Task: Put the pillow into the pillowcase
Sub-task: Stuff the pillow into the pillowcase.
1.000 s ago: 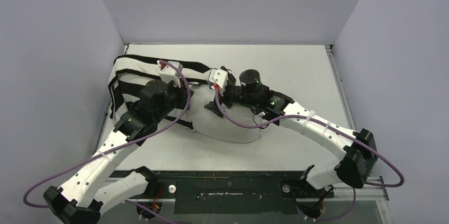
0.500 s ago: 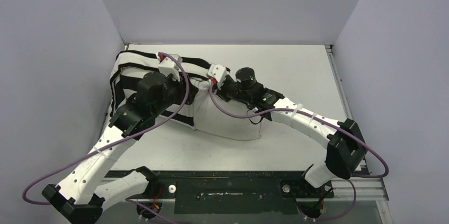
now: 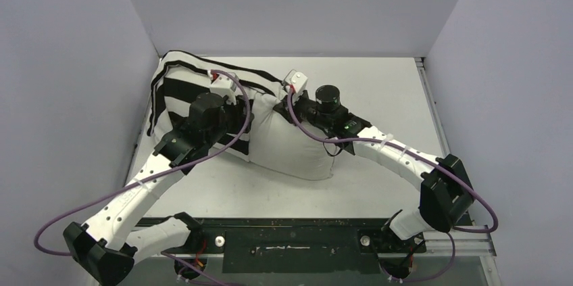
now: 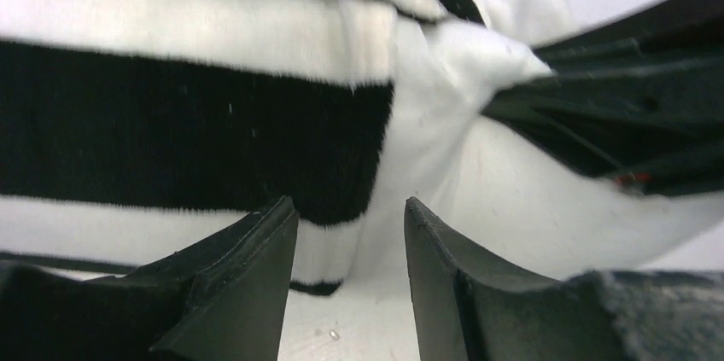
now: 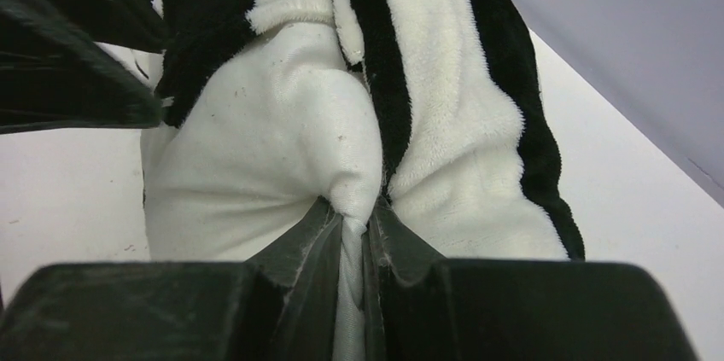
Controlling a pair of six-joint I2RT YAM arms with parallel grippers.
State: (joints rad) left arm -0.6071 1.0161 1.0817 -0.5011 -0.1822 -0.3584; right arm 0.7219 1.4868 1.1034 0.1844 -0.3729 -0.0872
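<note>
— Pale grey walls [image 3: 284,2] on three sides, flat white table [image 3: 378,90] below. State of the right gripper [image 5: 357,218]?

— Pressed together on a fold of the large, plump, off-white textured pillow [image 5: 265,148], right at the mouth of the thin black-and-white striped pillowcase [image 5: 461,122].

— And the left gripper [image 4: 350,207]?

— Spread, holding nothing, hovering just before the striped hem.

— Whereabouts on the table?

— Toward the far left corner. Pillowcase bunched along the left edge. Pillow roughly half inside by the look of it, bare end pointing toward the right edge.

— Best way to carry on?

— Probably this: close the left on the lower hem alone, never on the pillow beneath. Anchor the pillow with the right, then draw the hem over it toward the bare end. Move slowly to avoid dragging both fabrics together. Regrip farther along after each pull.
</note>
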